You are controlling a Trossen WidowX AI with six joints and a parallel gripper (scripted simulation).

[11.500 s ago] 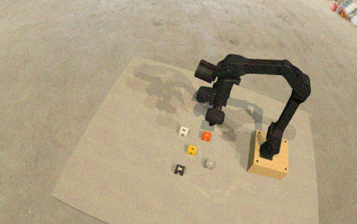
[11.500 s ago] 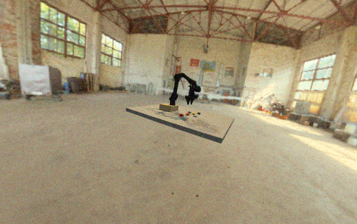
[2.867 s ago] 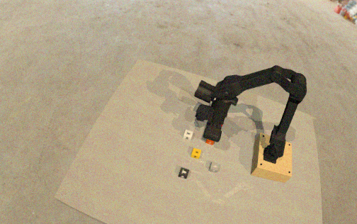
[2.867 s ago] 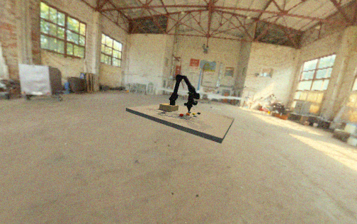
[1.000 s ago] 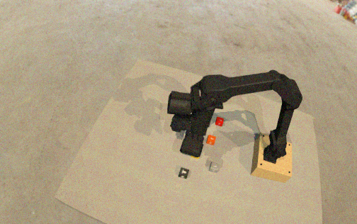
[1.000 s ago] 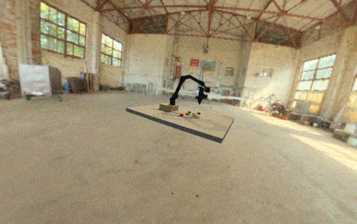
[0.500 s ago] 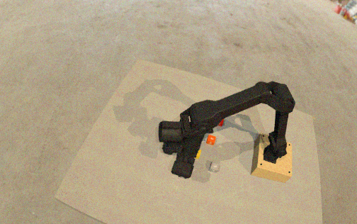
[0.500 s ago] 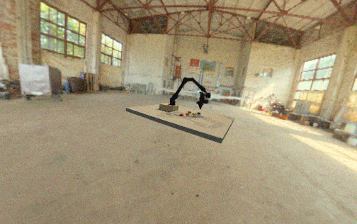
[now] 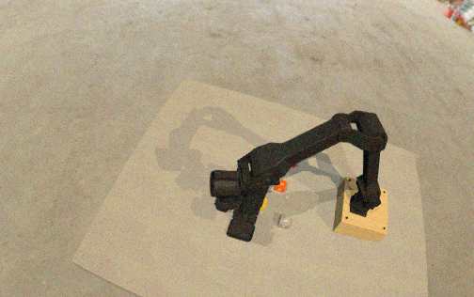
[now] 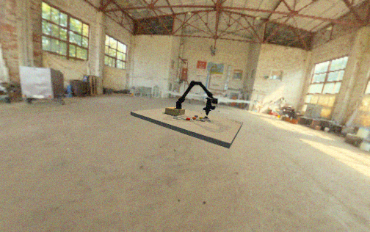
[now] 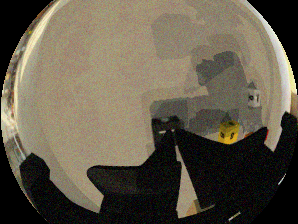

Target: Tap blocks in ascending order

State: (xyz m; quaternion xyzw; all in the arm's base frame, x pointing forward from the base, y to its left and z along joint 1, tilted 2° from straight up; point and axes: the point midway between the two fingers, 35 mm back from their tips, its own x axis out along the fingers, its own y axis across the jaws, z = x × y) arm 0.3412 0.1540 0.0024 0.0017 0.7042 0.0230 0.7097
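Because a narrow tip suits tapping, the gripper is held closed and empty, pointed down at the dark block; whether contact is being made cannot be told

"How many blocks can you count on the desk?"

"At least five: one red, one orange, one yellow, one pale and one black. The arm covers part of the group, so I can't swear to the total."

"And arms?"

"One arm, on one wooden base with four dark dots on top."

"Desks?"

"Just one."

"Windows on the left wall?"

"Two windows."
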